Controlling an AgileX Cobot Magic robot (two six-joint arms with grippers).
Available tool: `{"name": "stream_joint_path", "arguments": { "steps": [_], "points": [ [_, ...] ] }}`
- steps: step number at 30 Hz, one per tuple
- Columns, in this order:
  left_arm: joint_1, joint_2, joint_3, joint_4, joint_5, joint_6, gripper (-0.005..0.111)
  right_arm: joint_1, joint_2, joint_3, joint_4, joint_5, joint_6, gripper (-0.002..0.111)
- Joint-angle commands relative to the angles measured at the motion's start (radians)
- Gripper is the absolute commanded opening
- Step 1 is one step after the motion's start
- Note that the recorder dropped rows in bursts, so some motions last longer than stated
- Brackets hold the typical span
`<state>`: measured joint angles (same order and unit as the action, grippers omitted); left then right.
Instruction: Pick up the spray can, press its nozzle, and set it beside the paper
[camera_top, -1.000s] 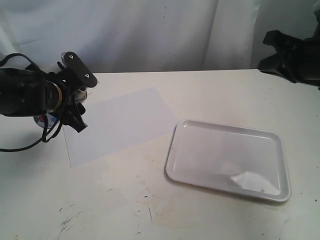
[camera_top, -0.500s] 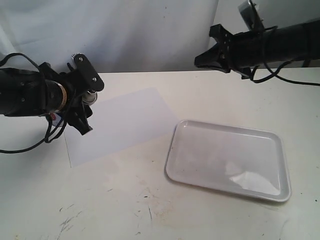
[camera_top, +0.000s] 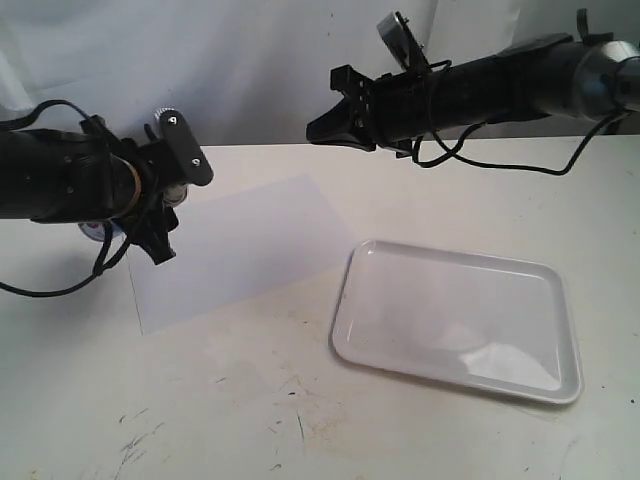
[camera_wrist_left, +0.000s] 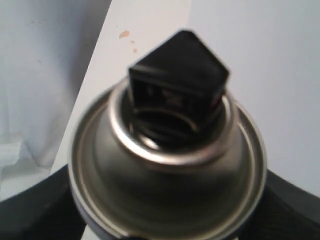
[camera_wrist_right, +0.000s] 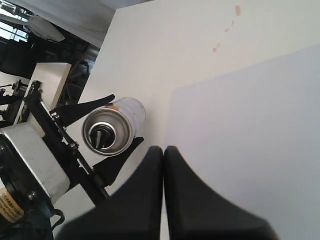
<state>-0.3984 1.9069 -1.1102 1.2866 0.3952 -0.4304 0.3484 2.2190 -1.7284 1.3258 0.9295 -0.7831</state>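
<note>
your left gripper (camera_top: 168, 196) pinches the can (camera_wrist_right: 118, 123) by its sides, up in the air at the edge of the paper (camera_top: 240, 245). your right gripper (camera_wrist_right: 163, 153) has its tips pressed together. if they hit the nozzle (camera_wrist_left: 177, 85) off-centre, the can may slip or twist. the can lies sideways, nozzle toward the right gripper.

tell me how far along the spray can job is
Done: the spray can is gripped between the left jaws, by the edge of the paper. In hand: the right jaws, shut, point towards the can but are not yet touching the nozzle. Left: pressing the nozzle, then setting the can down beside the paper.
</note>
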Motion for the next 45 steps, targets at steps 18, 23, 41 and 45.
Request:
{"name": "stream_joint_path", "arguments": {
  "steps": [18, 23, 41, 45],
  "points": [
    [-0.049, 0.116, -0.105, -0.104, 0.053, 0.206, 0.0, 0.023, 0.143, -0.083, 0.121, 0.081, -0.07, 0.0],
    [-0.049, 0.116, -0.105, -0.104, 0.02, 0.207, 0.0, 0.04, 0.147, -0.085, 0.111, 0.097, -0.07, 0.0],
    [-0.055, 0.116, -0.105, -0.104, 0.015, 0.207, 0.0, 0.139, 0.156, -0.085, 0.078, 0.058, -0.056, 0.0],
    [-0.07, 0.116, -0.105, -0.104, 0.01, 0.207, 0.0, 0.152, 0.174, -0.085, 0.097, 0.046, -0.056, 0.0]
  ]
}}
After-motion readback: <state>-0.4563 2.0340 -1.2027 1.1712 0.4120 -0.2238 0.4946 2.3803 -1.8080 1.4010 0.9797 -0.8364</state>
